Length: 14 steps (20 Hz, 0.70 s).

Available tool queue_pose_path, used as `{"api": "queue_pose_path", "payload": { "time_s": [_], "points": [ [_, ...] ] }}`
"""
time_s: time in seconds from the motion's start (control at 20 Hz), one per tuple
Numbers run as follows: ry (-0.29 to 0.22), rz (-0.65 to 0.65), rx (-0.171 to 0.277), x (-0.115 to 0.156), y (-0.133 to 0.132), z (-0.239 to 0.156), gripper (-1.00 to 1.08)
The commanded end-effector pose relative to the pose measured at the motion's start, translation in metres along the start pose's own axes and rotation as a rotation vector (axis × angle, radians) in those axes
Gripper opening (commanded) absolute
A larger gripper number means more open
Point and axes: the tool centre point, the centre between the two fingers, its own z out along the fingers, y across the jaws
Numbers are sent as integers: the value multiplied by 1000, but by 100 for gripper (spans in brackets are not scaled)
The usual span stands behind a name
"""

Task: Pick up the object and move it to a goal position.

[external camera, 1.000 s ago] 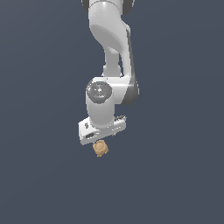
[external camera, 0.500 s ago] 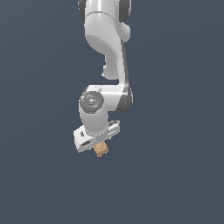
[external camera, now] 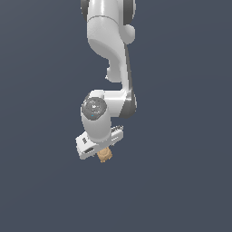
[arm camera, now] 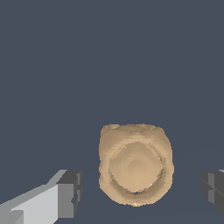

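The object (arm camera: pixel 135 166) is a small tan knobbly lump with a round disc-like face turned toward the wrist camera. In the exterior view the object (external camera: pixel 104 155) pokes out just below the white hand. My gripper (arm camera: pixel 142 190) is open, with one dark fingertip (arm camera: pixel 70 192) and the other fingertip (arm camera: pixel 213 188) on either side of the lump. A visible gap separates each from it. The gripper (external camera: pixel 103 150) hangs at the end of the white arm, and its fingers are mostly hidden there by the hand.
A plain dark blue-grey surface (external camera: pixel 181 181) fills both views. Nothing else shows besides the white arm (external camera: pixel 108 41) coming down from above.
The arm's wrist has swung toward the exterior view's left and sunk lower over the object. The tan lump has stayed where it was.
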Motion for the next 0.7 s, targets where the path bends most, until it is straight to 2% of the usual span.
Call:
{"api": "queue_pose_path", "payload": {
  "time_s": [0.0,0.3,0.6,0.65],
  "points": [
    [-1,-1,1,0,0,10,100],
    [-1,-4,1,-1,-1,41,100],
    [-1,-4,1,0,0,45,100],
    [-1,-4,1,0,0,45,-100]
  ]
}}
